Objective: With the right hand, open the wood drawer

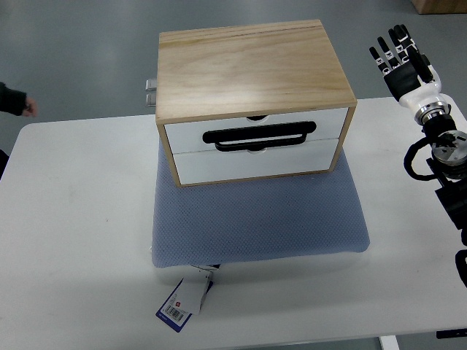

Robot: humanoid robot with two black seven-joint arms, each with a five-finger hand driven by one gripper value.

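Item 1: wooden box (252, 69), light wood top and sides, standing on the far middle of the desk (73, 240). Its front faces the camera and carries two white drawers, one above the other. The upper drawer (255, 125) and the lower drawer (255, 164) both sit flush with the frame, shut. A black loop handle (260, 136) is on the upper drawer's front.

Item 2: blue-grey mat (259, 219), spread on the desk under the box and reaching out toward the camera. The box rests on its far part.

Item 3: paper tag (184, 300), white with a blue edge and a barcode, lying at the mat's near edge.

Item 4: small metal fitting (151, 92), showing at the box's left rear side; what it is cannot be told.

Item 5: right hand (405, 65), black and white, raised at the far right, well apart from the box. Its fingers (390, 51) are straight and spread wide, holding nothing.

Item 6: a person's hand with dark sleeve (14, 102), at the left edge beyond the desk.
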